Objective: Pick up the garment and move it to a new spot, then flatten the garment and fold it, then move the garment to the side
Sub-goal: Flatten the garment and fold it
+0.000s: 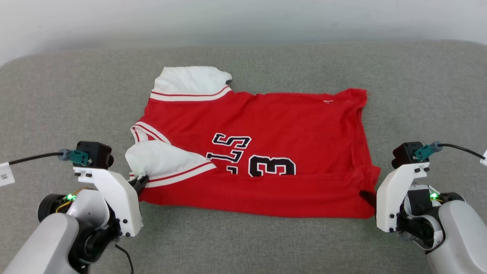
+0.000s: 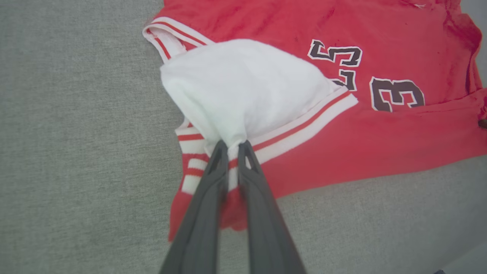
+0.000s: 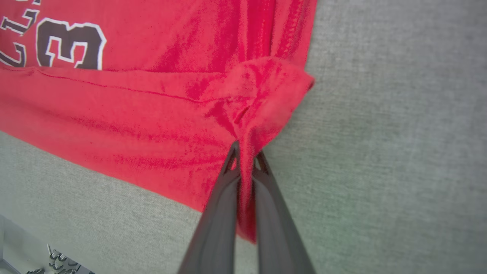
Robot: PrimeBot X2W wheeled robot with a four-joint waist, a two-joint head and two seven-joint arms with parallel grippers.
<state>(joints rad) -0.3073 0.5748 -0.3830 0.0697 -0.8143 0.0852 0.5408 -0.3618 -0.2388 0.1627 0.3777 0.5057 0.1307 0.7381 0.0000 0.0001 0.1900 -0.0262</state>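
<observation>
Jersey T-shirt [image 1: 266, 125]: we judge it soft, light.
Left end effector [image 2: 232, 146]: pinching white sleeve [image 2: 243, 87] at its tips.
Right end effector [image 3: 246, 154]: pinching hem corner [image 3: 266, 87].

Surface: grey woven fabric [image 1: 243, 61], laid wide and flat; far-left corner seen rounded.
Wall: pale, plain [image 1: 243, 19], seen behind the surface's far edge.
Small metallic objects [image 3: 57, 259]: glimpsed past the surface's edge; not identified.

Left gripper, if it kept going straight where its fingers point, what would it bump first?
The left gripper is shut on the garment's white sleeve, so it would push into that sleeve first. Beyond it probably comes the red chest with the lettering, though depth is hard to judge here.
</observation>
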